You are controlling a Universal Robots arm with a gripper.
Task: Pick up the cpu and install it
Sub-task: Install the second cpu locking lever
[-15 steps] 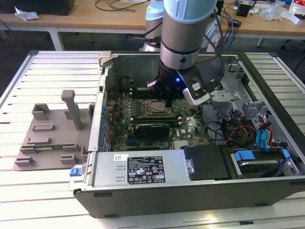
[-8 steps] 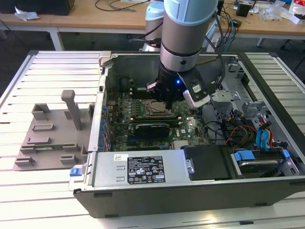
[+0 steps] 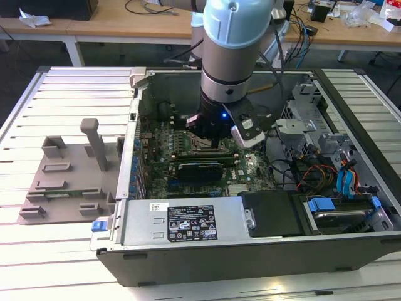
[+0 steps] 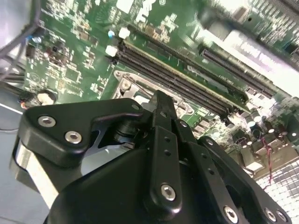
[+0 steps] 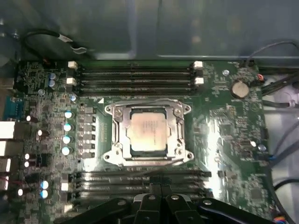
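The cpu (image 5: 148,130), a square chip with a silvery top, lies flat inside the motherboard socket, ringed by the socket's metal frame (image 5: 183,135). My gripper (image 5: 159,186) hovers above the board beside the socket, over the nearer memory slots, with its black fingers (image 5: 150,198) together and nothing between them. In the exterior view the gripper (image 3: 210,141) reaches down into the open computer case (image 3: 144,207) over the middle of the green board. In the second wrist view the gripper (image 4: 159,100) hangs over a corner of the socket frame (image 4: 125,84).
Memory slots (image 5: 135,77) run along the far side of the socket and more slots (image 5: 107,179) along the near side. A coin battery (image 5: 239,88) and loose cables (image 3: 313,172) lie toward the exterior view's right. A grey fixture (image 3: 75,175) stands on the slatted table at the left.
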